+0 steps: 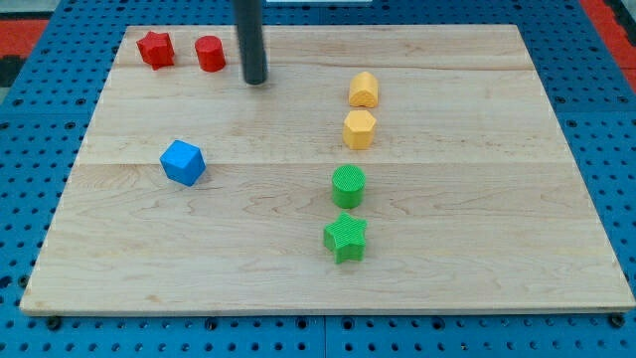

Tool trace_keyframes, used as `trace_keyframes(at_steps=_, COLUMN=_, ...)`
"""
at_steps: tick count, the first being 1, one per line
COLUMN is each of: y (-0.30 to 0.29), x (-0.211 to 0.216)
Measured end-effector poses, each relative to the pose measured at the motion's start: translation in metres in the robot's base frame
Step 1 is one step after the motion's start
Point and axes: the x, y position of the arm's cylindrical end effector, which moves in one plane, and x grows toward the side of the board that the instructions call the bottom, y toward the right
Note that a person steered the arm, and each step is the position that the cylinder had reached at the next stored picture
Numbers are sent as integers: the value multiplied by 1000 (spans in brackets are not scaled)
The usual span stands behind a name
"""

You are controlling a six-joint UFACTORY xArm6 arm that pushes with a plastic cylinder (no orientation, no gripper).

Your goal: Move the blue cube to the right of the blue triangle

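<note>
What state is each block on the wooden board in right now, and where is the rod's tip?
Blue cube: alone, view's left.
Red star-shaped block: beside red cylinder, apart.
Two yellow blocks: close together.
Green cylinder: above green star.
My tip: touching nothing, right of red cylinder.
Blue triangle: not visible.

Board (477, 199): pale wood, visible grain and plank seams, smooth with a low sheen. Around the board: blue perforated base (30, 149), hard-looking, faintly glossy. On the board: blue cube (183, 162), smooth matt plastic; green cylinder (349, 186) and green star (346, 237), plastic with fine ribbed lines on top; two yellow blocks (360, 129), two red blocks (156, 49), matt plastic. Rod above the board, down to my tip (255, 82): dark, matt, smooth.
</note>
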Motion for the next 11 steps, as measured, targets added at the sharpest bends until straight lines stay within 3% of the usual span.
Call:
trace_keyframes(at_steps=3, y=49, x=-30)
trace_keyframes(at_steps=4, y=65, x=-9)
trace_keyframes(at_steps=6, y=-41, x=-11)
trace_keyframes(at_steps=7, y=-8, x=-25)
trace_keyframes(at_steps=9, y=-1, x=-24)
trace_keyframes(at_steps=10, y=14, x=9)
trace_keyframes(at_steps=11, y=39, x=98)
